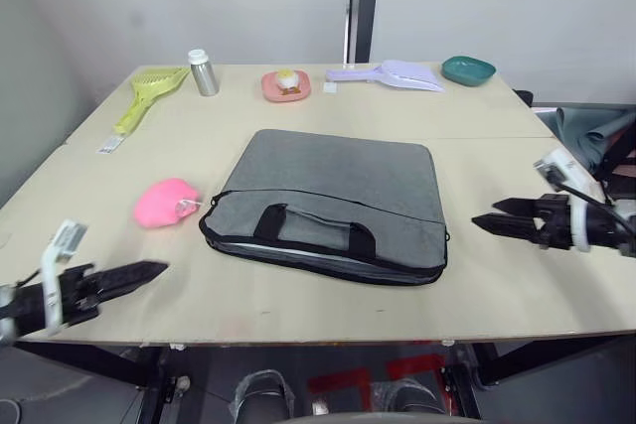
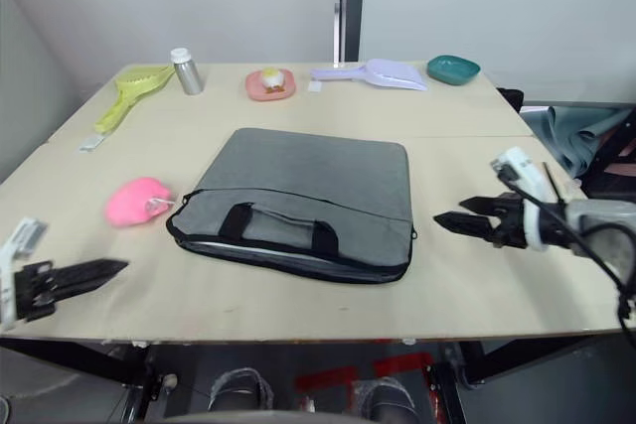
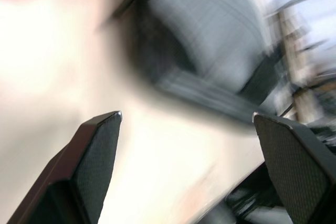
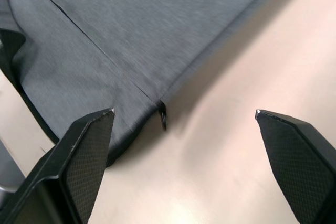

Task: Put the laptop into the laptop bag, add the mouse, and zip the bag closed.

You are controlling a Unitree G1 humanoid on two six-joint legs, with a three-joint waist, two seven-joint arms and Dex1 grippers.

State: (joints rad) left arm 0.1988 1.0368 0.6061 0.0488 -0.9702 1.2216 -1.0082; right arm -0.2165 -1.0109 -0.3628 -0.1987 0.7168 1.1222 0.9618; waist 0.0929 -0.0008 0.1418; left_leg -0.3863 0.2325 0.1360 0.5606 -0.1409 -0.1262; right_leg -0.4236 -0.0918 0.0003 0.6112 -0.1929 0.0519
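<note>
laptop bag mid-bench, seemingly unzipped | left gripper, right gripper wide open, empty | risk: mouse left out.

Table: light wood, seam running across it. Pink plush on the left side, near the front half. Along the far edge, left to right: yellow-green scoop, silver bottle with white cap, upright; pink dish holding something yellow; lilac scoop; teal bowl. White tag lies at the yellow-green scoop's handle end.
</note>
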